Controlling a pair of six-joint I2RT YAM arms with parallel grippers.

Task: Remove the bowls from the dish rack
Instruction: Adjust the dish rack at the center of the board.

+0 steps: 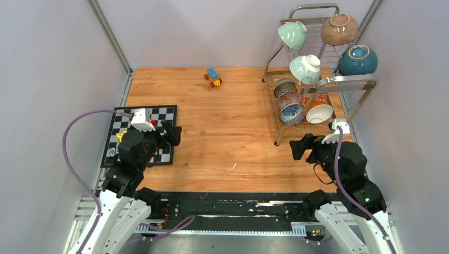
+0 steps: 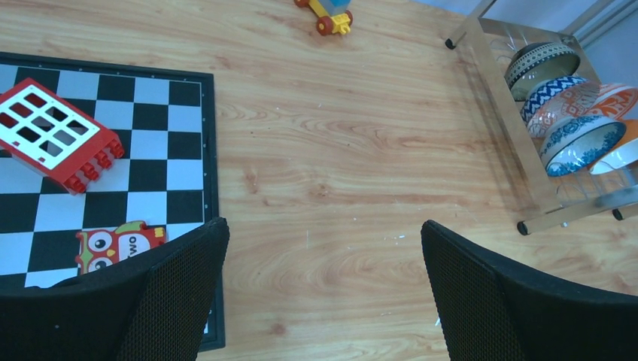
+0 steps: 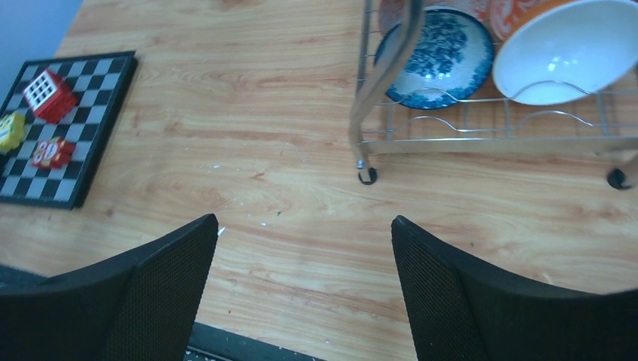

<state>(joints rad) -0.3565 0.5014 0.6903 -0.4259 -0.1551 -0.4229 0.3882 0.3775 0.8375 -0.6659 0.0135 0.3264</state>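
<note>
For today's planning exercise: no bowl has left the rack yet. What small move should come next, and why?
Probably reach the right gripper toward the orange-white bowl at the dish rack's near end: that arm sits closest, its jaws stand open and empty.

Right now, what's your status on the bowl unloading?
Left gripper open, empty, by the chessboard. Right gripper open, empty, facing the dish rack. Bowls all in the rack. Nothing in between.

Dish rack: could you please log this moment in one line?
bowls: in dish rack | left gripper: open, empty | right gripper: open, empty, near rack
</note>
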